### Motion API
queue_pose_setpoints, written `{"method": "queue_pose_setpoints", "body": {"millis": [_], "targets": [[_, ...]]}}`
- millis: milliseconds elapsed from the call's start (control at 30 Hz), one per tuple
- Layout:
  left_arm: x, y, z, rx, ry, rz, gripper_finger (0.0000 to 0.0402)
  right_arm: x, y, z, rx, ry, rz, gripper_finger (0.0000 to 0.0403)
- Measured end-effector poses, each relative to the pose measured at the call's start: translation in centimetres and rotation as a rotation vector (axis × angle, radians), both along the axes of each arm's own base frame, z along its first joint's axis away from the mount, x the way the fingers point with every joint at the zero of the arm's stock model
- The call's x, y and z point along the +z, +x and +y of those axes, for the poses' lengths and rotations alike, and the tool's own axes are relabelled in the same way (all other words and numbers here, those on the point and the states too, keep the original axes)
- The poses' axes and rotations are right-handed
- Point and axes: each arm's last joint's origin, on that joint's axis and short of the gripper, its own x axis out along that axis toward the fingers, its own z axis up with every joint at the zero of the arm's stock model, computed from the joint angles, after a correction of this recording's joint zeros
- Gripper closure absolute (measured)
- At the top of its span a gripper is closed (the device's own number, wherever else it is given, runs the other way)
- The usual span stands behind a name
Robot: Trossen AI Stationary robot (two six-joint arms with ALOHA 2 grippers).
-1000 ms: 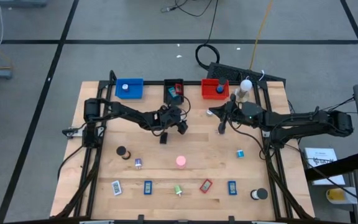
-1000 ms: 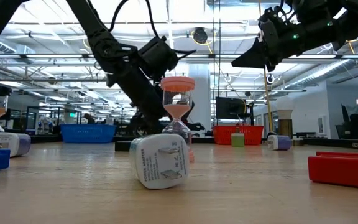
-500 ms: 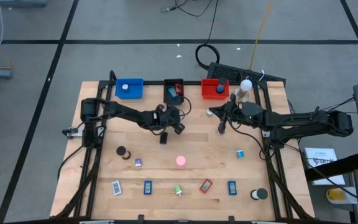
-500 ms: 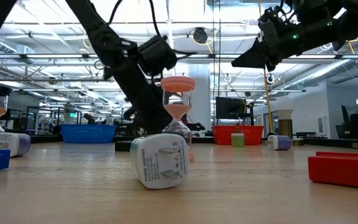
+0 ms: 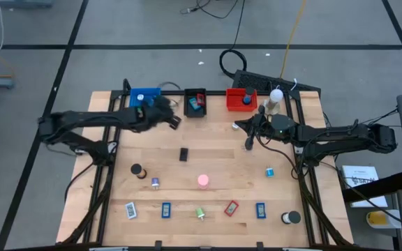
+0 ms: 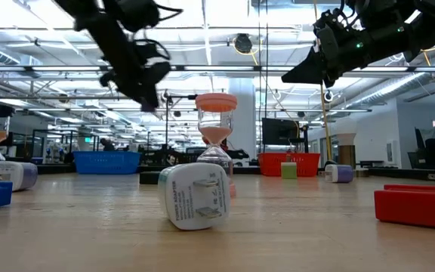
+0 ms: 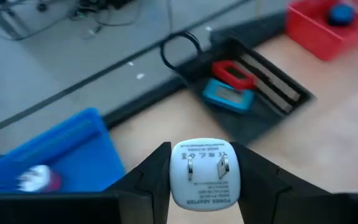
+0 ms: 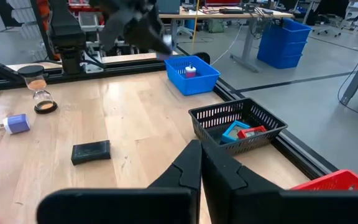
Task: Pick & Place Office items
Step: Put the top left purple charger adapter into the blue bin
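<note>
Since the earlier frame my left arm has swung away from the middle of the tabletop (image 5: pixel 222 157) up toward the upper left of the high view, and the left claw (image 5: pixel 160 111) now hangs between the blue tray (image 5: pixel 142 95) and the black tray (image 5: pixel 195 103). It went off with a white plug adapter (image 7: pixel 204 172), which my left wrist view shows pinched between the two fingers, prongs facing the camera, so the claw is closed to the adapter's width and gripping its flat sides.

I judge the adapter light and rigid, a hard plastic shell that won't deform. The smooth faces could slip if the grip is loose, so holding it across the body, as now, looks right; the prongs are best left alone.

Below it, the wrist view shows the black tray already holding a red piece (image 7: pixel 233 73) and a teal piece (image 7: pixel 229 98), and the blue tray with a small white and pink item (image 7: pixel 39 178).

My right claw (image 5: pixel 248 143) waits at the upper right of the tabletop near the red tray (image 5: pixel 241 100), fingers closed together with nothing between them. Other items, among them a pink hourglass (image 5: pixel 203 181), lie across the lower tabletop.
</note>
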Motion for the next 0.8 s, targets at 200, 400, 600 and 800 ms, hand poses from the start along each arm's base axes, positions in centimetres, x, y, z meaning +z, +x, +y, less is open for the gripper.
{"method": "queue_pose_setpoints", "body": {"millis": [200, 400, 600, 800], "targets": [[-0.9, -3.9, 3.1, 0.109, 0.021, -0.042, 0.0265, 0.0, 0.0, 0.0, 0.000, -0.001, -0.004, 0.0402], [-3.8, -7.0, 7.2, 0.136, 0.000, -0.126, 0.0265, 0.0, 0.0, 0.0, 0.000, -0.001, -0.004, 0.0402], [-4.5, -9.3, 9.9, 0.189, -0.028, -0.165, 0.0265, 0.0, 0.0, 0.0, 0.001, -0.008, -0.002, 0.0402], [-5.9, -9.5, 9.6, 0.225, -0.080, -0.081, 0.0265, 0.0, 0.0, 0.0, 0.000, -0.009, -0.002, 0.0402]]}}
